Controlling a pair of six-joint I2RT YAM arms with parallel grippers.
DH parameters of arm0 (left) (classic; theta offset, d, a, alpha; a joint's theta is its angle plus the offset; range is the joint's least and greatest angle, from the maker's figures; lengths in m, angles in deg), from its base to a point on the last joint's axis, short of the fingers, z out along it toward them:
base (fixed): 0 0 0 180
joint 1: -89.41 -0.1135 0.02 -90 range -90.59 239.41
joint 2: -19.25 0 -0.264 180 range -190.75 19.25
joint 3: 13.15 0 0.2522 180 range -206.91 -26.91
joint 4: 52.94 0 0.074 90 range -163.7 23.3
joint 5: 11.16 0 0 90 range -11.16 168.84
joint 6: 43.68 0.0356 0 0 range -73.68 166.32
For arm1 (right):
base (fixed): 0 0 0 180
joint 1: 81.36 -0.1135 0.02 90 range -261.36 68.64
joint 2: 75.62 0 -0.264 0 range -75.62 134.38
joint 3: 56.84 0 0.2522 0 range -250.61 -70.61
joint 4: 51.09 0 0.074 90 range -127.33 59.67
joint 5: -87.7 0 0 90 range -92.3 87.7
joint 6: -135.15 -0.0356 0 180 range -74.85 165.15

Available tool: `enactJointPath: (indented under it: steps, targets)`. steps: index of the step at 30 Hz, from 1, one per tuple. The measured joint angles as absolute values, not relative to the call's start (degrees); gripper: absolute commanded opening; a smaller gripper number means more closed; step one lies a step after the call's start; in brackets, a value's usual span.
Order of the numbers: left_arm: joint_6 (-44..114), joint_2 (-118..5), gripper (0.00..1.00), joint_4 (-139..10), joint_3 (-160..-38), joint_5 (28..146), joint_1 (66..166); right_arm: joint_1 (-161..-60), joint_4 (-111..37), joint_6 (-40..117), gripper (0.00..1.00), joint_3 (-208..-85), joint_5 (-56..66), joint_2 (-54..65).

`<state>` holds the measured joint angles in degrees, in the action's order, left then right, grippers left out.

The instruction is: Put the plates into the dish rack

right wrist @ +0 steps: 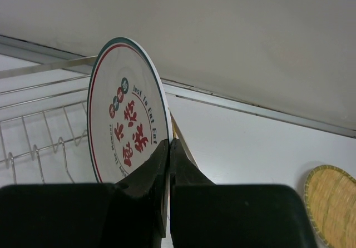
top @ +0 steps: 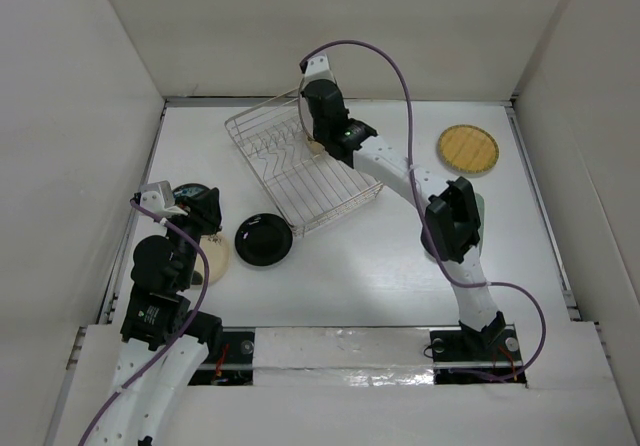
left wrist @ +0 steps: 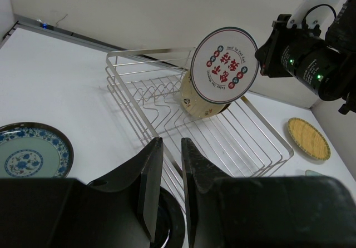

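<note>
Top view: right gripper [top: 316, 142] hangs over the rack [top: 300, 181] near the worktop's [top: 380, 266] far edge; a black plate [top: 264, 238] lies off the rack's near-left corner.
Left wrist: left gripper [left wrist: 171, 145] slightly apart, empty; white plate [left wrist: 224, 65] upright above the rack, beside a slotted brown plate [left wrist: 192, 100].
Right wrist: fingers clamped on the white plate's rim.
Risk: thin edge grip — the plate may swivel and clip its neighbour.

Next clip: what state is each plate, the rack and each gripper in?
white plate: held on edge above the rack.
yellowish plate: standing in the rack.
rack: one plate loaded.
black plate: flat on table.
cream plate: flat on table.
teal plate: flat on table.
tan plate: flat on table.
right gripper: shut on white plate.
left gripper: slightly open, empty.
</note>
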<state>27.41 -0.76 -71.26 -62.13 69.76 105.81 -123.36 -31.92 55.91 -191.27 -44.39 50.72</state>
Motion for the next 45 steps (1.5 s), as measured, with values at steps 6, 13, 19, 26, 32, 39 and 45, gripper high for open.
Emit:
enactJointPath:
  steps: [6, 13, 19, 26, 32, 39, 45]
  targets:
    - [27.41, -0.76, 0.18, -71.26, -62.13, 69.76, 105.81, -122.95, -31.98, 56.39, 0.0, -191.27, -44.48, 50.63]
    - [27.41, -0.76, 0.17, -71.26, -62.13, 69.76, 105.81, -122.97, -32.31, 57.42, 0.0, -191.27, -44.52, 50.63]
    - [27.41, -0.78, 0.18, -71.26, -62.13, 69.76, 105.81, -122.93, -33.07, 59.34, 0.0, -192.01, -44.56, 50.65]
    - [27.41, -0.78, 0.18, -71.26, -62.13, 69.76, 105.81, -122.62, -33.47, 59.32, 0.0, -192.1, -44.04, 50.65]
    - [27.41, -0.78, 0.18, -71.26, -62.13, 69.76, 105.81, -122.6, -33.53, 58.08, 0.0, -191.73, -43.19, 51.31]
    - [27.41, -0.78, 0.18, -71.26, -62.13, 69.76, 105.81, -122.66, -32.7, 56.26, 0.12, -191.73, -41.31, 54.65]
    - [27.41, -0.82, 0.18, -71.26, -62.13, 69.76, 105.81, -122.16, -32.0, 52.46, 0.62, -190.2, -39.25, 54.7]
